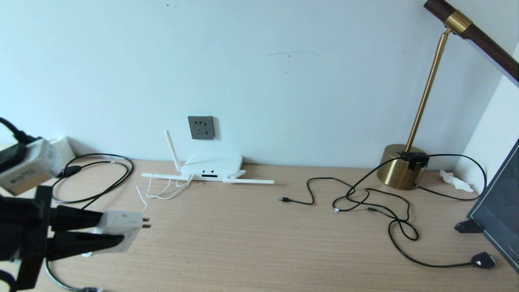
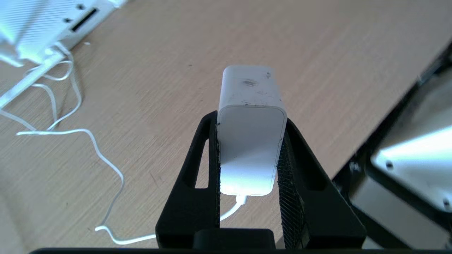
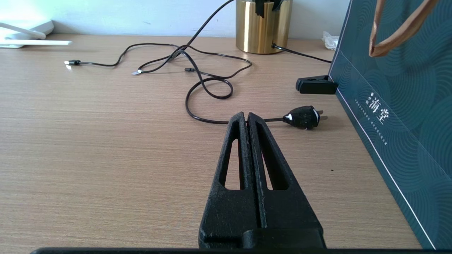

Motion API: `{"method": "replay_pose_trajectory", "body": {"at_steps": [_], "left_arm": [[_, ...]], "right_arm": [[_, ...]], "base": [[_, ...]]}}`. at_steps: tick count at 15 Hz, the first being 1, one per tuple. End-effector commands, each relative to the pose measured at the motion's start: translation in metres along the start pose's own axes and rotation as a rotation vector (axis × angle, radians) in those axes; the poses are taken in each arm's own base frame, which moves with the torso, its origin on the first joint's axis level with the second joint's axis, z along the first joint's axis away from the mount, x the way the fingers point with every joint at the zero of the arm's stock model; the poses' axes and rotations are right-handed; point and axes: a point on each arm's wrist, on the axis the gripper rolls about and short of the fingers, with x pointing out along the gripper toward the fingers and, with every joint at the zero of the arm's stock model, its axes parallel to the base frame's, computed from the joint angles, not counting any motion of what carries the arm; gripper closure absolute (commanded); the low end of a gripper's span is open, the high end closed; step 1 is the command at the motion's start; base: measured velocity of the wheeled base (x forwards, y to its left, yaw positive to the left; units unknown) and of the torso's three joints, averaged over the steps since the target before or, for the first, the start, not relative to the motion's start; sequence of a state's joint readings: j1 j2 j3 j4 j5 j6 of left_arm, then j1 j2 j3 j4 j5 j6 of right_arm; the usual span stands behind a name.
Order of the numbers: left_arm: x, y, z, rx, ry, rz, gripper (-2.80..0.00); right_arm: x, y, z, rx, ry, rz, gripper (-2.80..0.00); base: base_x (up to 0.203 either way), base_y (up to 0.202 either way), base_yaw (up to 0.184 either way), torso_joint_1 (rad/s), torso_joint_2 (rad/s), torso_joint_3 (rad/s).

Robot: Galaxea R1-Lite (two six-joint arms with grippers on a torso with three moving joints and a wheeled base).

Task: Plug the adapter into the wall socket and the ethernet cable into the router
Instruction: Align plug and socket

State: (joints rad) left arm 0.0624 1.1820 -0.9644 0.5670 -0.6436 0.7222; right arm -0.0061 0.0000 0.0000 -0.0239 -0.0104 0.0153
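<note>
Clamped between the jaws of the left gripper (image 1: 115,233) sits the adapter (image 1: 121,230), a small white block held by its two flat sides, lifted clear of the wooden surface (image 1: 259,239) at the lower left of the head view. Its two metal pins point level, toward the right of that view. A thin white cord (image 2: 106,165) leaves the rear face of the adapter in the left wrist view and trails in loose loops across the surface toward the router (image 1: 211,165).

Router position: flat against the base of the wall, one antenna upright, the others lying on the surface. Directly above it, fixed to the wall, is the wall socket (image 1: 201,127) — dark grey, nothing inserted. Adapter and socket stand well apart.

Right gripper (image 3: 247,118): jaws pressed together, holding nothing, low over the surface near a dark teal bag (image 3: 395,106). Just beyond its tips lies a black mains plug (image 3: 303,117) on a thin black lead.

Further black cables (image 1: 365,198) lie tangled between the router and a brass lamp base (image 1: 399,167) — another black loop (image 1: 97,174) lies left of the router. Which of these is the ethernet cable cannot be told.
</note>
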Motion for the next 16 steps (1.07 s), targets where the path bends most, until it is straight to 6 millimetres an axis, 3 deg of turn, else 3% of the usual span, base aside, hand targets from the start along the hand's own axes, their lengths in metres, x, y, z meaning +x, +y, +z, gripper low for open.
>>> {"method": "replay_pose_trajectory", "body": {"at_steps": [1,3,5,9,14,16], "left_arm": [[-0.008,-0.006,-0.017,-0.043,-0.122,0.154,0.0],[-0.005,-0.002,-0.025,-0.216,-0.191,0.215,0.0],[-0.008,-0.001,-0.02,-0.386,-0.271,0.237,0.0],[0.017,0.028,-0.027,-0.361,-0.357,0.366,0.0],[0.09,0.08,-0.061,-0.336,-0.402,0.445,0.0],[0.126,0.092,-0.053,-0.341,-0.446,0.467,0.0]], "right_arm": [[0.001,0.0,-0.003,0.0,0.012,-0.001,0.0],[0.001,0.0,-0.003,0.0,0.012,-0.001,0.0],[0.001,0.0,-0.003,0.0,0.012,-0.001,0.0],[0.001,0.0,-0.003,0.0,0.012,-0.001,0.0],[0.001,0.0,-0.003,0.0,0.012,-0.001,0.0],[0.001,0.0,-0.003,0.0,0.012,-0.001,0.0]], "base": [[0.0,0.0,0.0,0.0,0.0,0.0],[0.0,0.0,0.0,0.0,0.0,0.0],[0.0,0.0,0.0,0.0,0.0,0.0],[0.0,0.0,0.0,0.0,0.0,0.0],[0.0,0.0,0.0,0.0,0.0,0.0],[0.0,0.0,0.0,0.0,0.0,0.0]]}}
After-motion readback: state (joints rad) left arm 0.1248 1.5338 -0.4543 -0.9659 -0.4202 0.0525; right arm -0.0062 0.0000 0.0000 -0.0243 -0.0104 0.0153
